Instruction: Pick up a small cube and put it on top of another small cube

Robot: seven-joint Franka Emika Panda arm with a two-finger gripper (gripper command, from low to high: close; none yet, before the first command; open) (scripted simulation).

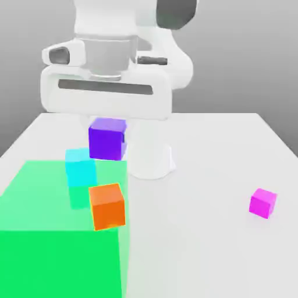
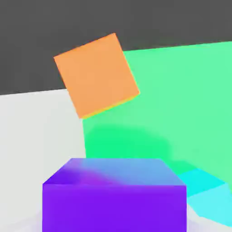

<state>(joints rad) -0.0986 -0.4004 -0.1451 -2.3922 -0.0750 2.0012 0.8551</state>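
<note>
- The violet-purple cube (image 1: 107,138) is seen raised off the table (image 1: 209,174), directly beneath the gripper (image 1: 108,119); whether it is clasped cannot be told.
- The cyan cube (image 1: 80,166) lies at its seven o'clock, the orange cube (image 1: 107,206) at six.
- The magenta-pink cube (image 1: 262,203) is placed well apart, at four o'clock.

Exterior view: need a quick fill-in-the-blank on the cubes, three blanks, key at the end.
1. The violet-purple cube sits right under the white ____.
2. The orange cube stands at the edge of the ____ patch.
3. The cube standing alone toward the exterior view's right is ____.
4. The cube between the violet-purple and orange ones is ____.

Missing words: gripper; green; magenta-pink; cyan
</note>
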